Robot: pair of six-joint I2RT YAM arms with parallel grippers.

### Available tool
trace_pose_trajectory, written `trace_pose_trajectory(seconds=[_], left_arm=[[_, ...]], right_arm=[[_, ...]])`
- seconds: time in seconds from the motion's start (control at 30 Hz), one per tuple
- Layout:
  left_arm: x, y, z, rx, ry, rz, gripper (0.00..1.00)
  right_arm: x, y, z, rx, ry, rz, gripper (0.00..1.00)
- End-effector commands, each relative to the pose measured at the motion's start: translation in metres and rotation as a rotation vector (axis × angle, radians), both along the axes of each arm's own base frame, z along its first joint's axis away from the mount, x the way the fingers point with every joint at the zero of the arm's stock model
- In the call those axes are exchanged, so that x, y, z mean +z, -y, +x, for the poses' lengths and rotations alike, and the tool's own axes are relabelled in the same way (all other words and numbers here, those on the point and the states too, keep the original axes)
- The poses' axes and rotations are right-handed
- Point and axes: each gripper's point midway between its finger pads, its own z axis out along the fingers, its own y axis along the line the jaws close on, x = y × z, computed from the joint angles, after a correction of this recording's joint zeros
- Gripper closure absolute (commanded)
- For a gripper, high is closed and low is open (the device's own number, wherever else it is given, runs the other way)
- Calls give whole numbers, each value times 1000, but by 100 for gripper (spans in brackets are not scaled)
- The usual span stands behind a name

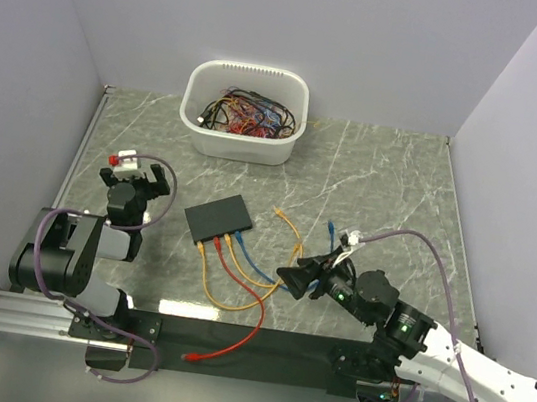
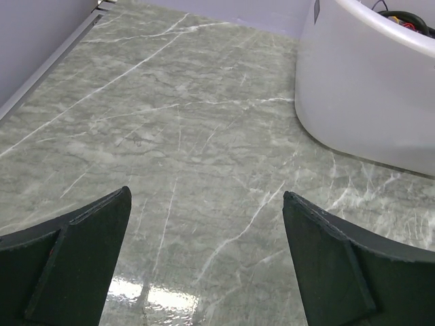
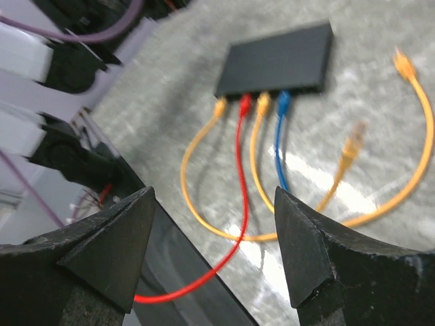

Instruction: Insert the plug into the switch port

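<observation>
The flat black switch box (image 1: 218,218) (image 3: 279,61) lies mid-table. Its row of ports (image 3: 253,93) faces the arms, and orange, red, orange and blue plugs sit in several of them; I cannot tell whether any port is free. A loose orange plug (image 3: 351,146) lies right of the blue cable (image 3: 279,146), and another orange plug (image 3: 404,62) lies farther right. The red cable's free plug (image 1: 193,357) rests on the black base rail. My right gripper (image 1: 289,279) (image 3: 212,197) hovers open over the cable loops, holding nothing. My left gripper (image 1: 132,179) (image 2: 207,197) is open over bare table, left of the switch.
A white oval tub (image 1: 244,112) (image 2: 367,88) full of tangled cables stands at the back. A blue cable end (image 1: 332,227) lies by the right arm. White walls close the table on three sides. The black base rail (image 1: 257,346) runs along the near edge.
</observation>
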Motion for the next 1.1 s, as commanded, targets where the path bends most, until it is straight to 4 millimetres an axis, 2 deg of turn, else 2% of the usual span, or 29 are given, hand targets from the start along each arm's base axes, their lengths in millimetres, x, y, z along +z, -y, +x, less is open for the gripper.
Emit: trace_pose_trajectory(seconds=[0.0,0.1,0.27,0.4,0.47,1.07], left_arm=[[18,5,4,-26,65,13,1],[19,5,4,-26,68,13,1],[18,5,4,-26,62,13,1],[18,5,4,-26,65,14,1],[18,4,4,-23,62,13,1],[18,5,4,-26,65,13,1]], right_arm=[[-16,1,4,-43,-44,-8,23],[-30,2,4,-64,-101,-24,23],[-41,-5,-5,-14,-149,-41,24],[-43,-4,-3,-35,-161,-38,24],[-51,3,-1,-62,-182,-89,24],[-52,0,-5,-40,-194,-104,25]])
